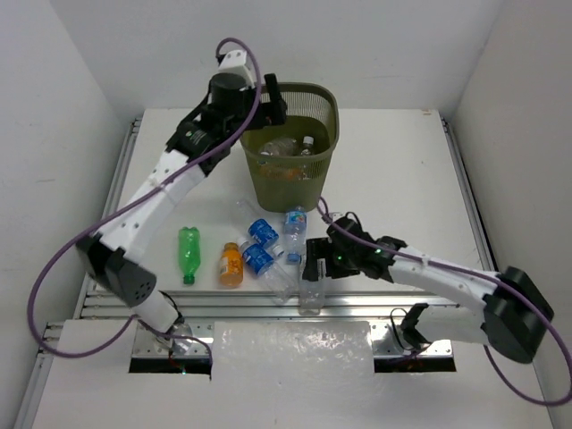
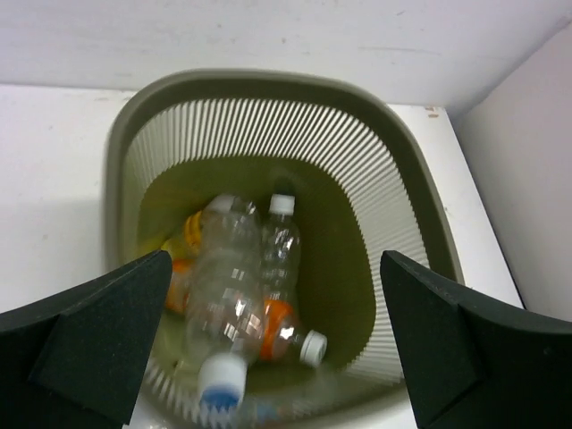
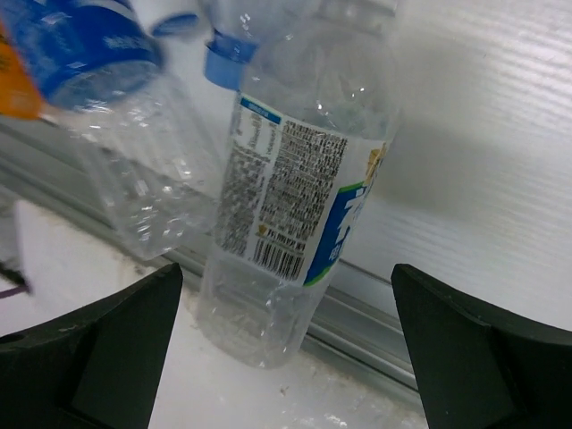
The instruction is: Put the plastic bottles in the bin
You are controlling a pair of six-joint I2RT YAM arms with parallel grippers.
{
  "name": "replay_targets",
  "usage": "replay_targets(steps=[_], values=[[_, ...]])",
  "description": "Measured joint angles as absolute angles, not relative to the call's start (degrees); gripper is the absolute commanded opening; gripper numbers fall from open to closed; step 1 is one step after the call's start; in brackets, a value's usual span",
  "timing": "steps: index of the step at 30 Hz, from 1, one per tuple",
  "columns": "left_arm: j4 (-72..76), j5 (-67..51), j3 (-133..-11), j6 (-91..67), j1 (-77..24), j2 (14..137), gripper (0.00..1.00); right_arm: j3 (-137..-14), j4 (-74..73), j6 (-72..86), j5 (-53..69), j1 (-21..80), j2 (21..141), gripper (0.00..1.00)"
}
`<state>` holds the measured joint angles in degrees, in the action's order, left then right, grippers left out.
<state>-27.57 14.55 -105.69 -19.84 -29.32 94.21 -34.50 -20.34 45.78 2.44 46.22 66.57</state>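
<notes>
Left arm (image 1: 152, 201) reached over the bin (image 1: 288, 183), left claw (image 1: 273, 105) apart; right arm (image 1: 447, 279) lay low by the white-walled desk's (image 1: 393, 170) near edge, right claw (image 1: 315, 259) apart, a clear bottle (image 1: 311, 293) before it.

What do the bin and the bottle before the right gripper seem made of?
The bin: probably matte olive plastic; its upper walls are thin moulded slats. The bottle: seemingly thin, clear, glossy plastic; the table shows through it, with glints.
</notes>
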Motion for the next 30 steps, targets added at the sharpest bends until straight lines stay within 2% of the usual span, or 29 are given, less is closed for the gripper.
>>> replay_targets(steps=[4, 6, 7, 8, 11, 12, 15, 18, 24, 30], values=[[-27.6, 14.8, -95.0, -20.3, -29.3, 81.5, 1.00, -34.8, -18.3, 47.4, -1.7, 50.1, 74.7, 0.94], [-27.5, 14.7, -91.0, -20.5, -29.3, 75.9, 1.00, -34.9, -18.0, 47.7, -4.0, 51.2, 77.8, 0.86], [-27.5, 14.7, -88.1, -20.8, -29.3, 72.3, 1.00, -34.9, -18.0, 47.8, -5.0, 51.6, 79.2, 0.68], [-27.7, 14.7, -87.0, -20.9, -29.3, 70.8, 1.00, -34.9, -18.0, 48.0, -5.6, 51.6, 80.0, 0.59], [-26.3, 12.8, -80.6, -21.5, -29.3, 65.2, 1.00, -34.6, -18.0, 48.2, -8.1, 51.9, 80.1, 0.35], [-26.3, 11.1, -78.0, -21.8, -29.3, 63.6, 1.00, -34.1, -18.0, 48.1, -9.3, 51.9, 79.0, 0.32], [-25.3, 4.1, -71.6, -22.6, -29.7, 61.1, 1.00, -31.4, -18.0, 46.4, -11.2, 51.9, 71.1, 0.29], [-22.7, -4.6, -65.5, -23.5, -32.2, 59.7, 1.00, -29.0, -16.9, 42.0, -10.9, 51.9, 57.8, 0.29], [-10.6, -20.6, -56.4, -26.4, -42.4, 58.8, 1.00, -28.6, -10.0, 32.2, -1.4, 52.0, 35.2, 0.28], [1.8, -28.9, -53.3, -30.8, -44.2, 61.4, 1.00, -30.7, -7.2, 28.3, 7.3, 52.0, 31.3, 0.27]])
